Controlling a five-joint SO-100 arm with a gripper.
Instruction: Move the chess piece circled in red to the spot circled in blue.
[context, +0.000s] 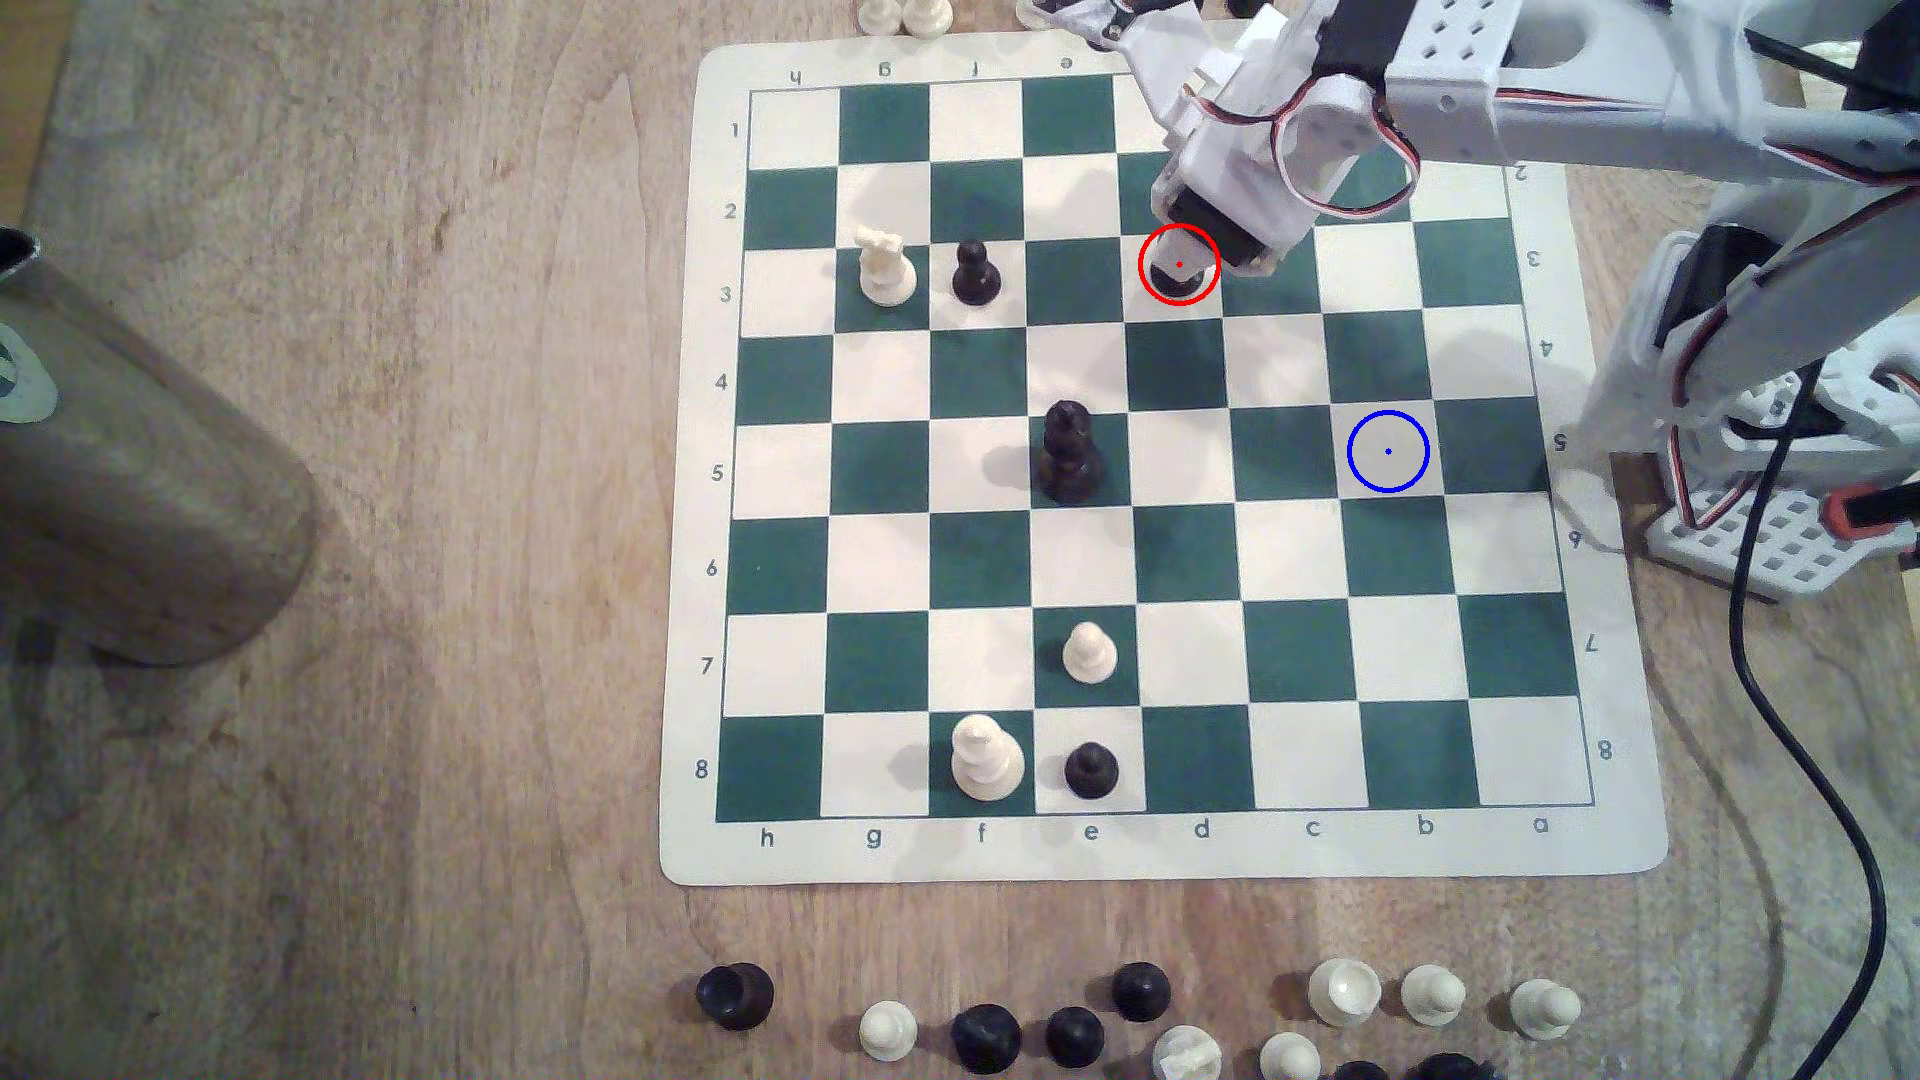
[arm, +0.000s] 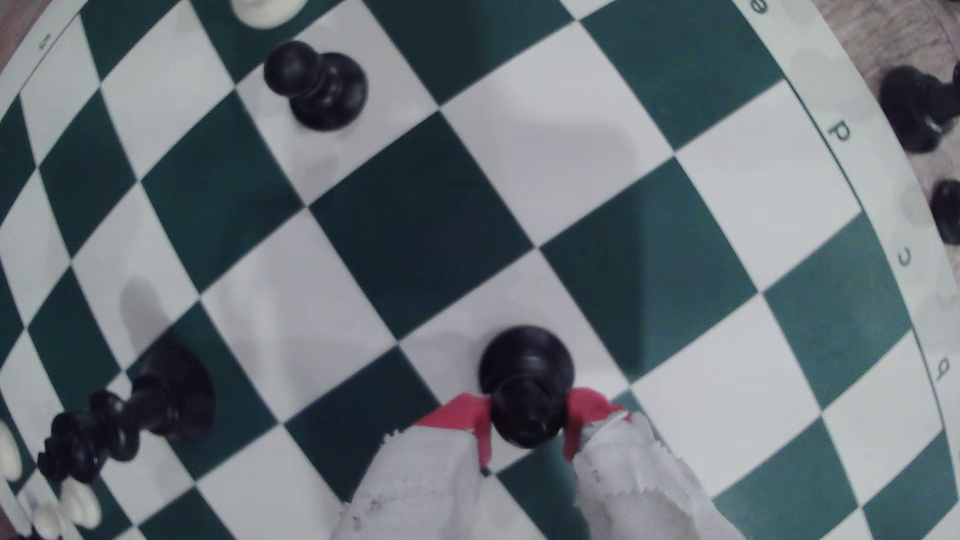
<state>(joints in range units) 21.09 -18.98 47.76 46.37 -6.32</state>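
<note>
**Now the claw is clamped on the black bishop in the red ring**

Right now your black bishop (arm: 525, 387) stands on a cream square in row 3, column d, inside the red ring (context: 1178, 265). In the exterior view the claw (context: 1184, 260) covers most of it, so you see little more than a dark sliver of its base (context: 1176, 288). The wrist view tells you more: the two red-tipped, cloth-wrapped fingers (arm: 467, 415) press against the piece's upper part from both sides, so the claw is closed around the bishop. You cannot tell from these pictures whether its base has left the square.

The blue ring (context: 1388, 451) marks a cream square in row 5, column b, at about four o'clock from the bishop in the exterior view, well apart from it, with nothing standing on it.

On the green-and-cream board (context: 1164, 852), a black pawn (context: 976, 273) stands at nine o'clock from the bishop, with a cream knight (context: 885, 268) just beyond it. A taller black crowned piece (context: 1069, 452) stands at about seven o'clock. Down near the row-8 edge stand a cream pawn (context: 1089, 652), a larger cream piece (context: 985, 758) and another black pawn (context: 1091, 770).

Loose black and cream pieces lie on the wooden table (context: 416, 623) past the board's six o'clock edge.
</note>
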